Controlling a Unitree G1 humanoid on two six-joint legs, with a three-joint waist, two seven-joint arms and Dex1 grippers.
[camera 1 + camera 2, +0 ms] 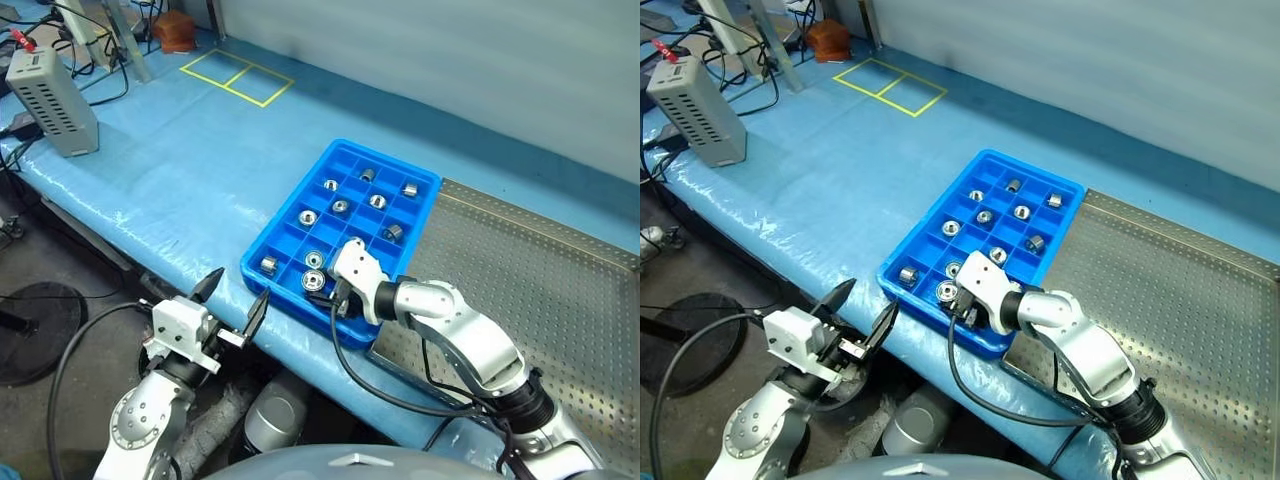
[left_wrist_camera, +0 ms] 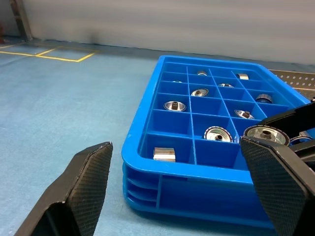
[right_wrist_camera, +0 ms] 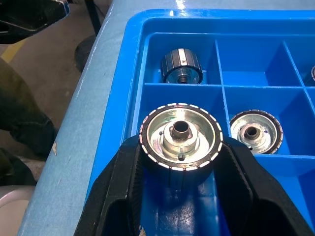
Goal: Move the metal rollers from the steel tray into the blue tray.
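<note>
The blue tray (image 1: 290,232) lies on the pale blue table sheet, and several metal rollers (image 1: 340,206) sit in its square compartments. My right gripper (image 3: 181,147) is shut on one metal roller (image 3: 181,136), holding it just above a compartment in the tray's near row. One neighbouring roller (image 3: 181,66) lies on its side in the corner compartment, and another (image 3: 256,132) lies flat. The steel tray (image 1: 560,270), with its perforated floor, adjoins the blue tray on the right. My left gripper (image 1: 235,297) is open, over the table's front edge, pointing at the blue tray's near-left corner.
A grey vented box (image 1: 55,100) with cables stands at the far left of the table. Yellow tape squares (image 1: 238,75) mark the sheet farther back, beside a brown object (image 1: 175,30). The table's front edge (image 1: 150,255) runs beneath my left gripper.
</note>
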